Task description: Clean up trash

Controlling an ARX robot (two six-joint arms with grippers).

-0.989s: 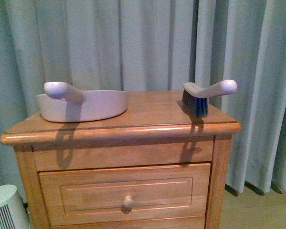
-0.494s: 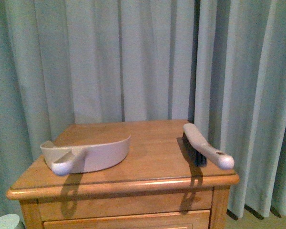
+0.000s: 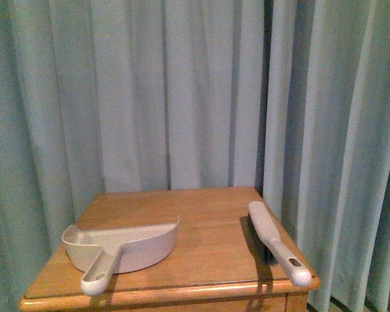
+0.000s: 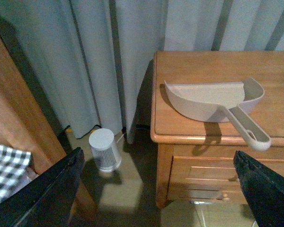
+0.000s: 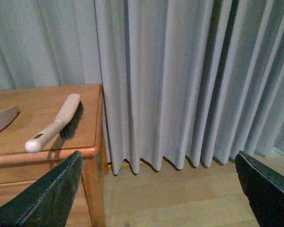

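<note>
The trash is out of view in every picture. A pale pink dustpan (image 3: pixel 127 244) lies on the left of the wooden nightstand (image 3: pixel 208 221), handle toward the front edge. A pale-handled brush (image 3: pixel 273 240) with dark bristles lies on the right side, its handle tip over the front corner. Neither gripper appears in the front view. My left gripper (image 4: pixel 157 161) is open and empty, off the nightstand's left front corner, with the dustpan (image 4: pixel 208 97) beyond it. My right gripper (image 5: pixel 158 156) is open and empty over the floor, right of the nightstand, on which the brush (image 5: pixel 61 120) lies.
Grey-green curtains (image 3: pixel 182 97) hang close behind and beside the nightstand. A small white cylindrical appliance (image 4: pixel 104 149) stands on the floor left of it. Wooden furniture (image 4: pixel 14 104) with checked fabric (image 4: pixel 7 168) is further left. Wooden floor (image 5: pixel 180 194) lies to the right.
The front view has risen: the nightstand now sits low in the frame, its top seen from above, and the drawer and floor appliance have dropped out. Dustpan and brush stay put.
</note>
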